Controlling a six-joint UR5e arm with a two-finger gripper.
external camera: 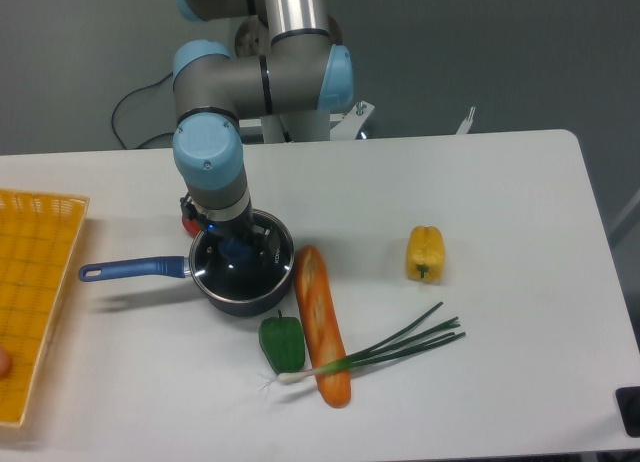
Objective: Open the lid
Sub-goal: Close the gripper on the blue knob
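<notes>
While it sits flat on the dark blue long-handled saucepan [150,270], the round clear glass lid with thin metal rim and blue centre knob [243,265] is mid-left on the white table [500,182]. The two-finger gripper [232,244] hangs right over the knob; can't tell if pinching or spread. Long orange baguette [322,324] touches pan at 3 o'clock, green bell pepper [282,343] at 5, green spring onions [385,350] beyond. Yellow bell pepper [425,253] far at 3. Yellow mesh basket [32,292] at 9.
</notes>
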